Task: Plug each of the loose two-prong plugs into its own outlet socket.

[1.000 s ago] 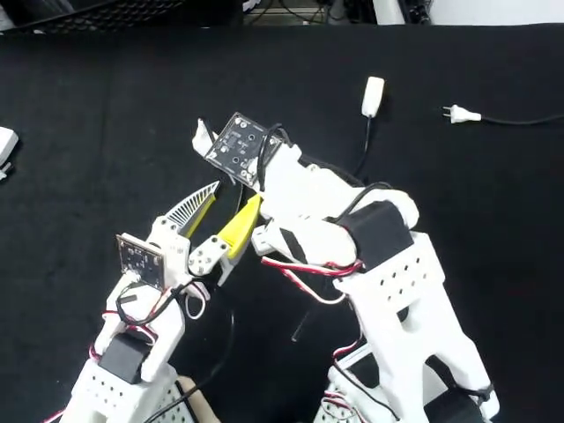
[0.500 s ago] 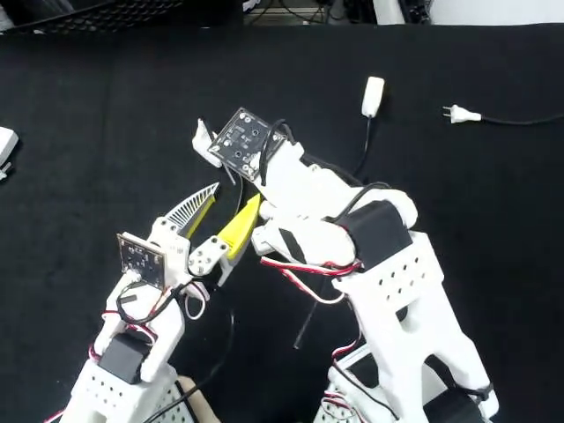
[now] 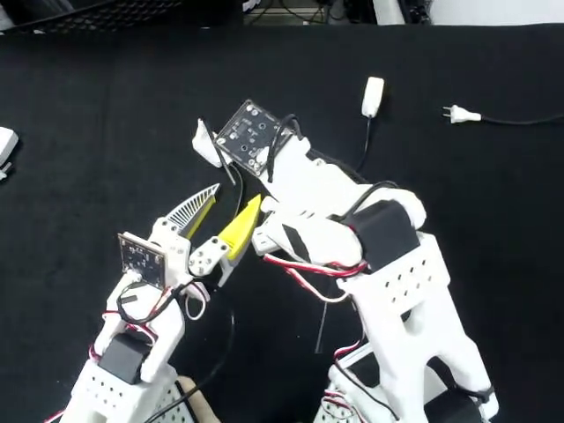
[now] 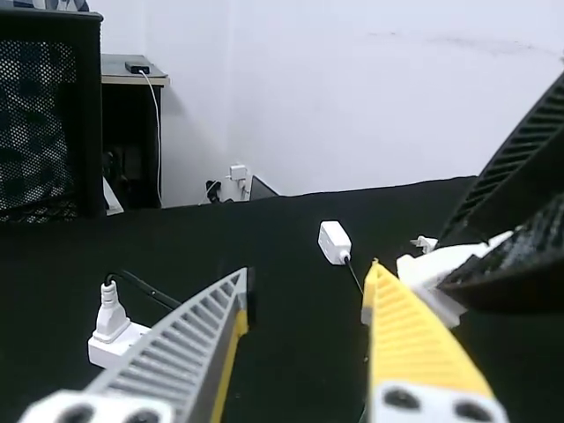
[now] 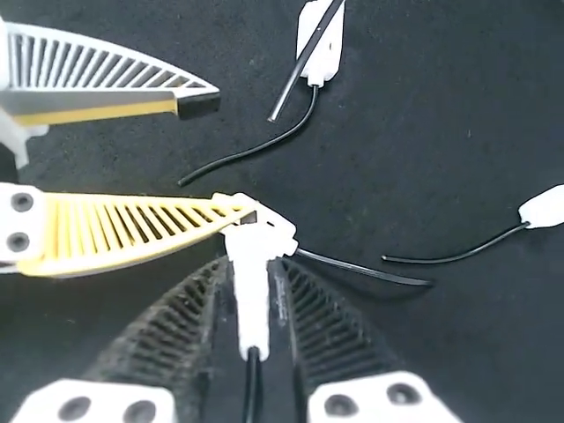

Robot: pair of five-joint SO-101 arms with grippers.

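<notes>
The right jaws are clamped on a white plug (image 5: 251,295), its cord (image 5: 251,381) running back between them. The plug's front end sits just beside the tip of the left jaws' yellow finger (image 5: 132,231). The left jaws stand spread, holding nothing. Beyond both, on the black counter (image 3: 88,106), lie a plugged socket (image 4: 119,345), a free socket (image 3: 374,95) and a second loose plug (image 3: 460,113).

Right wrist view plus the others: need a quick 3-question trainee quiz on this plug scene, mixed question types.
1. True or false: the right gripper is shut on a white plug.
2. Pick one: the left gripper is A) open, B) shut on a cord, C) shut on a socket.
3. Fill in: the loose plug lies apart from both arms on a ___ table.

Key: 1 true; 2 A; 3 black.
</notes>
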